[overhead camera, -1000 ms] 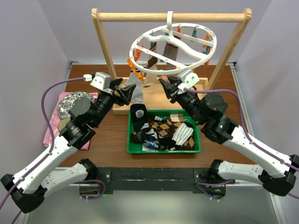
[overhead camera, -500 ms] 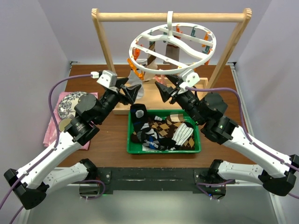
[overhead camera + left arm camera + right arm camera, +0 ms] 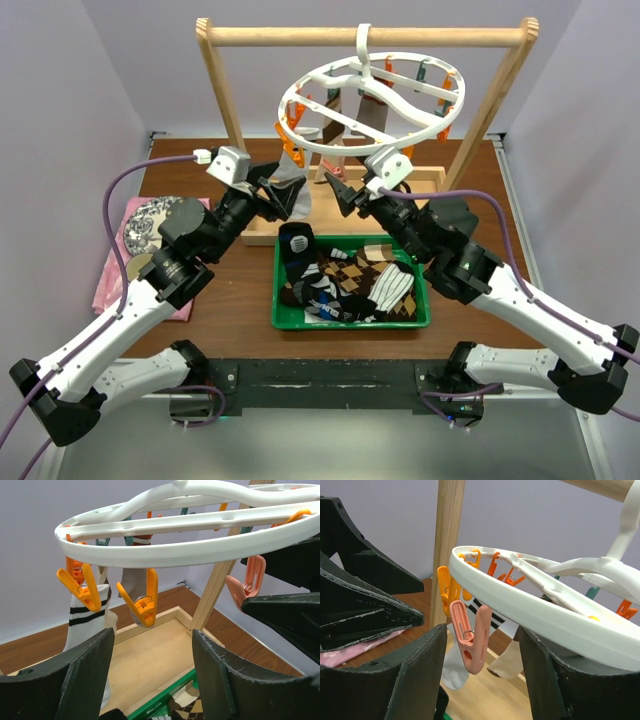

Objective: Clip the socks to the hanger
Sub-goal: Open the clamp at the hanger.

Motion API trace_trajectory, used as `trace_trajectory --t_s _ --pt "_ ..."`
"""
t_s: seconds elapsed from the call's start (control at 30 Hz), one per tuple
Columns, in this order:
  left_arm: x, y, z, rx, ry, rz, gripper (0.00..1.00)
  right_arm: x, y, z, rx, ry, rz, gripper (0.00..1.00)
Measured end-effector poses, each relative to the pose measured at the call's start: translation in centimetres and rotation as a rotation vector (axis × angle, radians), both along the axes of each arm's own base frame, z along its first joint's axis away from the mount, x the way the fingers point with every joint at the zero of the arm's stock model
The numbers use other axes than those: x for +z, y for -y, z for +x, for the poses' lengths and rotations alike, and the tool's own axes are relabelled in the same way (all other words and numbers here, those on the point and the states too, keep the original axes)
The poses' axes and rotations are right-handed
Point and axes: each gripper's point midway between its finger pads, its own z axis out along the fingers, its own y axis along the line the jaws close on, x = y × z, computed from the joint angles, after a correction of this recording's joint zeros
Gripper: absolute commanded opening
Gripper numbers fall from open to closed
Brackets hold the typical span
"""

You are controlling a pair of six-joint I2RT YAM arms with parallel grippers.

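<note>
1. Fingers (image 3: 85,680) of our left gripper (image 3: 151,650) stand spread with nothing between them. Our right gripper (image 3: 482,645) is spread too, and a pink peg (image 3: 470,642) shows in its gap, untouched as far as we can tell.
2. Largest is the wooden frame (image 3: 300,36), whose round bar carries the hanger (image 3: 200,554) by its hook (image 3: 362,45). Both grippers sit just under the near rim, close together.
3. We judge the danger lies here: the ring hangs free, so a nudge from either finger would rock it, throw the pegs off aim or shake a clipped sock loose. The grippers could also bump each other.
4. We see the ring tilted, near-left side lower, with its wide span running left to right.
5. Below, the green tray (image 3: 350,324) holds most of the socks (image 3: 345,280) in a heap.
6. One striped sock (image 3: 87,622) hangs from an orange peg (image 3: 87,597), its long axis vertical.
</note>
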Motion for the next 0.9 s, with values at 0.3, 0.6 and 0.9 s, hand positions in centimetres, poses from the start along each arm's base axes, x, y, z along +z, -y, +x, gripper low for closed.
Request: trace_trajectory --t_s 0.3,0.6,0.9 --pt "0.3 0.1 -0.1 -0.009 0.002 -0.017 0.68 0.1 -0.4 -0.3 -0.004 0.048 -0.048 0.64" --pt "0.5 0.2 -0.2 -0.015 0.006 -0.024 0.68 -4.7 0.3 -0.7 -0.012 0.006 -0.084 0.65" --pt "0.9 1.1 0.6 -0.023 0.022 -0.025 0.67 -4.9 1.1 -3.0 0.021 -0.052 0.024 0.64"
